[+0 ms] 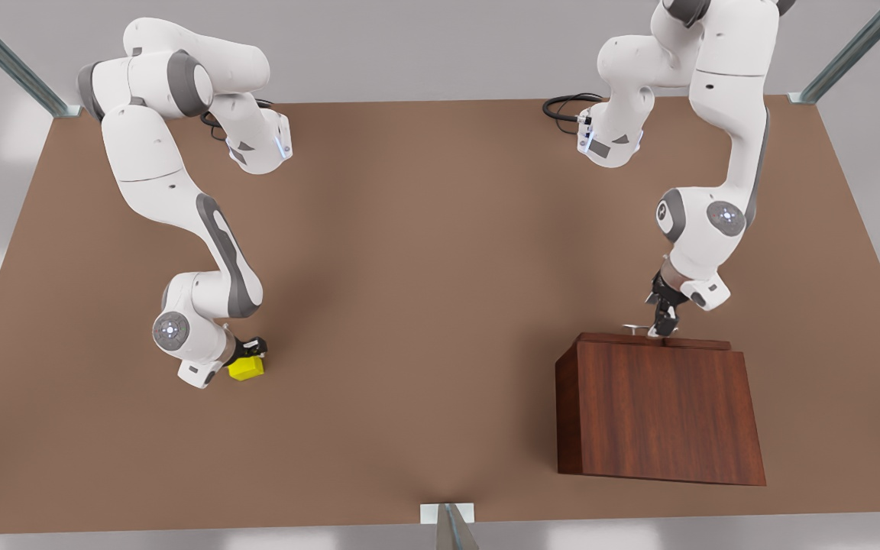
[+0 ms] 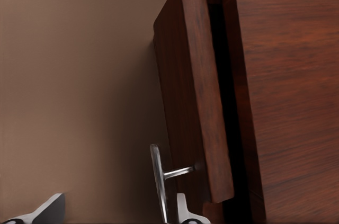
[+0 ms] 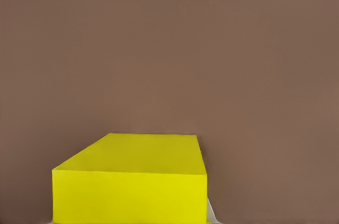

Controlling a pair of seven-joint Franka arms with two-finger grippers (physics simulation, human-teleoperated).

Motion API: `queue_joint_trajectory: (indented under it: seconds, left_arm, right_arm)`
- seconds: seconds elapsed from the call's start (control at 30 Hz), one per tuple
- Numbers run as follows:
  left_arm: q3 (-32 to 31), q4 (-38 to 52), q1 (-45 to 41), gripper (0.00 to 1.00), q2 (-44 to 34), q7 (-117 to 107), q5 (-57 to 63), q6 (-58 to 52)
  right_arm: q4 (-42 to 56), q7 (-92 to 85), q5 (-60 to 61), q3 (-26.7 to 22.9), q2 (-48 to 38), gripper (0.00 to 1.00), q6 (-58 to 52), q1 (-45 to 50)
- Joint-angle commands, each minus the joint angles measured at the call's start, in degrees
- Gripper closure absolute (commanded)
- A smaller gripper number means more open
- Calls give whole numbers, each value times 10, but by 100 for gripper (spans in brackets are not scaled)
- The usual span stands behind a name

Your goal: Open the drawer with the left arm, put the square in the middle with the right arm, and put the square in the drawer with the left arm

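Front view: the right gripper (image 1: 253, 353) has its fingers at the square (image 1: 246, 368) low over the bench (image 1: 425, 305); the left gripper (image 1: 661, 325) stands at the drawer's (image 1: 696, 343) handle (image 1: 633, 329).

Left wrist view: spread fingers (image 2: 183, 211) flank the handle (image 2: 157, 179), drawer (image 2: 193, 86) slightly ajar.

Right wrist view: the square (image 3: 132, 181) sits between the fingers.

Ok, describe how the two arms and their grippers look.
Both arms are glossy white with rounded segments, grey joint bands and round caps with tiny lights. Black cables loop at the bases. The left gripper and right gripper are black, the left with silvery fingertips.
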Motion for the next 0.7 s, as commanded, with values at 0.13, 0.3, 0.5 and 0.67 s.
queue_joint_trajectory:
  seconds: [0.13, 0.3, 0.5, 0.67]
  left_arm:
    - [0, -13, 0, 0, -13, 0, -3, -2]
    - [0, -37, -1, 0, -29, 0, -5, -1]
    - [1, -63, -3, 0, -53, -1, -17, -3]
    - [2, -79, -7, 0, -68, -1, -20, -3]
  right_arm:
    - [0, 0, 0, 0, -1, 33, 0, 0]
    - [2, 6, 0, 1, -33, 33, -10, 15]
    - [18, 100, 0, 1, -65, 33, -24, 172]
    - [197, 127, -2, 2, 11, 30, -56, 361]
